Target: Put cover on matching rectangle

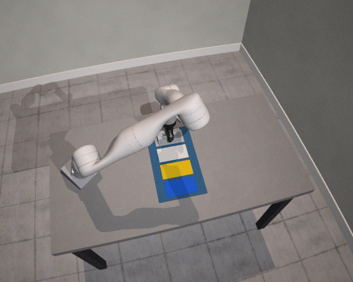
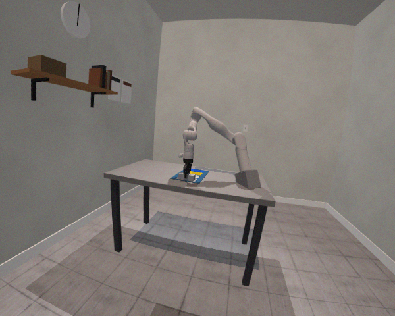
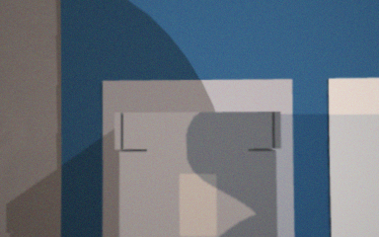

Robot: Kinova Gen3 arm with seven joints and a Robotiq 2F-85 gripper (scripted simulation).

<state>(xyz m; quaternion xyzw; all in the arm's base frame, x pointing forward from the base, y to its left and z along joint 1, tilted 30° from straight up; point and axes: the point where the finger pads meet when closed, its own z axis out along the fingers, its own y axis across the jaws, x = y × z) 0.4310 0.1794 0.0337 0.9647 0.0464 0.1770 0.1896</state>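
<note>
The gripper point(image 1: 169, 137) points straight down at the far end of the blue mat point(image 1: 200, 178), and its fingers are closed on the cover point(image 1: 162, 138), a pale grey box-like piece that sits on the mat's light grey start patch. In the top view the cover shows only as a small pale shape beside the dark gripper body, half hidden under the white arm point(image 1: 146, 136). The exterior view shows the gripper point(image 2: 185, 170) low over the surface point(image 2: 150, 171) with the cover point(image 2: 182, 176) at its tip; whether the cover rests on the mat or is just off it cannot be told.

From the wrist camera the cover point(image 3: 152, 197) fills the lower middle of the picture. Thin dark lines at its left and right upper corners mark where the fingers press its two opposite side walls, so the cover lies directly between the fingers, centred under the wrist. The walls look straight at this size.

The three target rectangles lie in a row along the mat, away from the cover: the white rectangle point(image 1: 172, 153) next to it, then the yellow rectangle point(image 1: 176, 169), then the blue rectangle point(image 1: 180, 186) at the near end. The wrist view catches the white rectangle point(image 3: 364, 148) at its right edge, apart from the cover with a strip of blue mat point(image 3: 275, 39) between
</note>
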